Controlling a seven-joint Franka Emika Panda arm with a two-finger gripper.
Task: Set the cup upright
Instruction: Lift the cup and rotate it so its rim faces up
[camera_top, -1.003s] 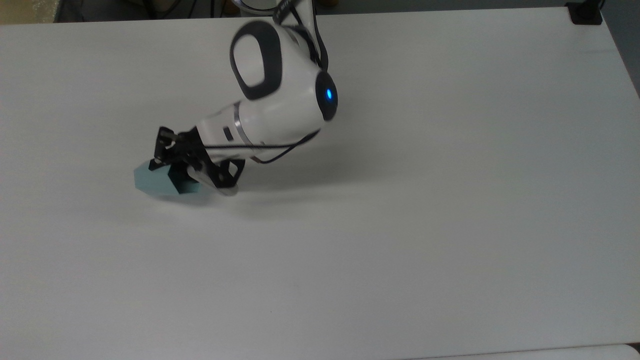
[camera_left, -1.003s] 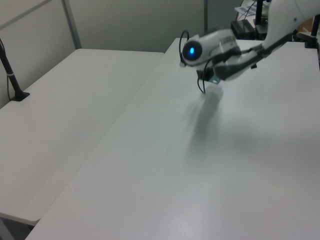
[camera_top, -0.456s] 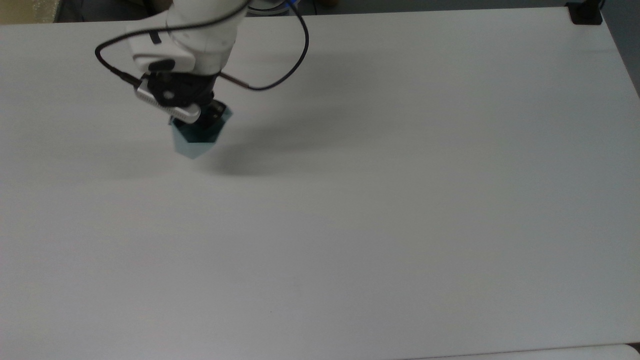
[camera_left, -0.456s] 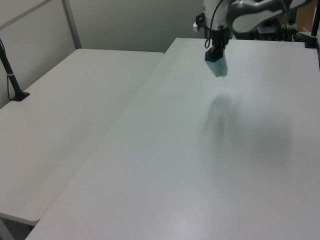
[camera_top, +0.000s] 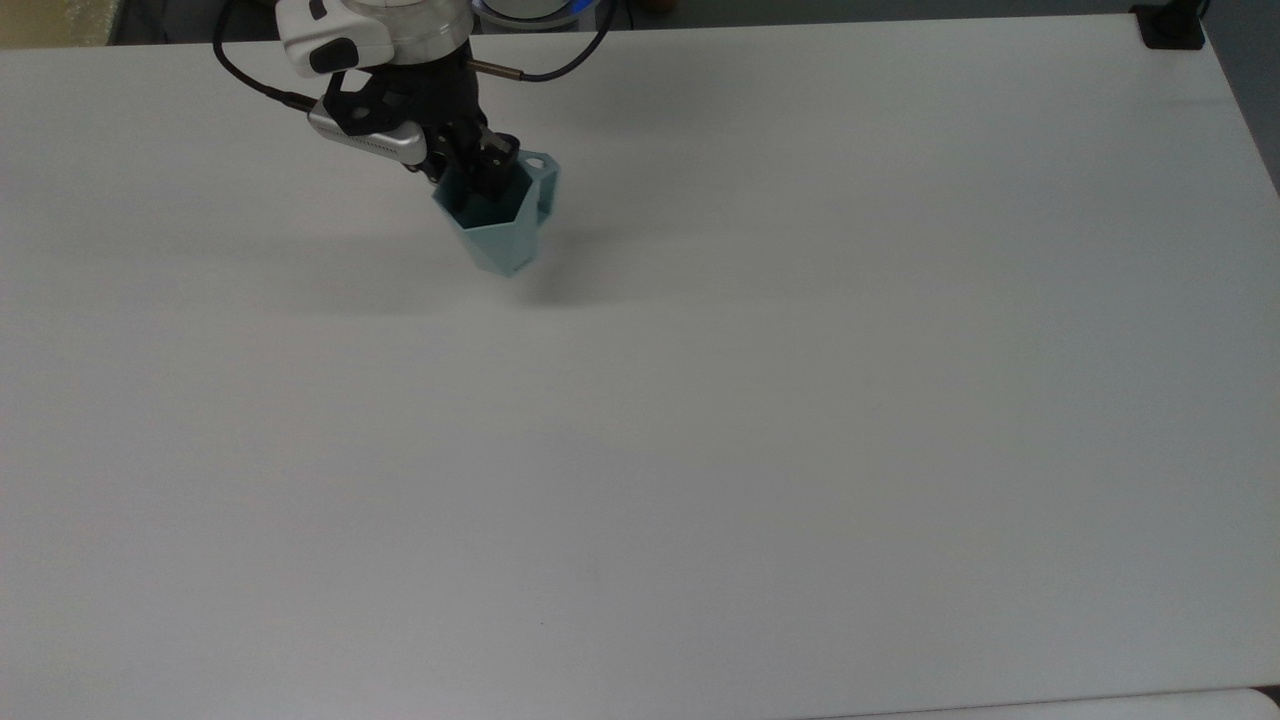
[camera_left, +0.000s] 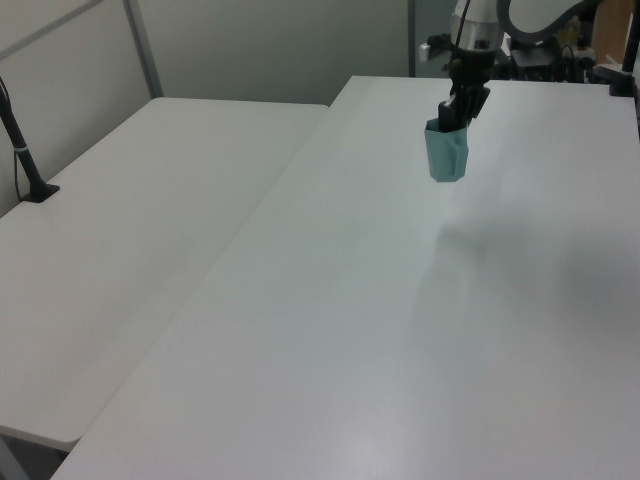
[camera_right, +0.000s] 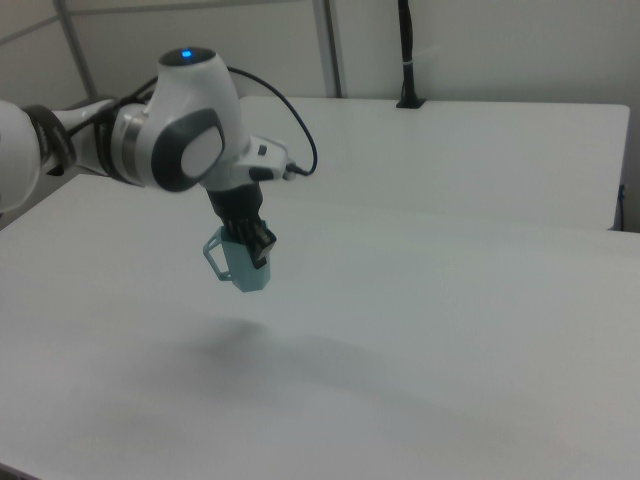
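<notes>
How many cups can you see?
1. The cup hangs above the white table, held by the gripper at its rim, opening up.

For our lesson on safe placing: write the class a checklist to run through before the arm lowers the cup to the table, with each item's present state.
1. Cup held by the gripper, fingers pinching the rim wall: ok.
2. Cup mouth up, narrow base down: ok.
3. Cup hangs level: cannot tell; it looks slightly tilted in the right view.
4. Cup clear of the table, with its shadow apart below: ok.
5. Table beneath bare for landing: ok.
6. Handle free of the fingers: ok.
</notes>
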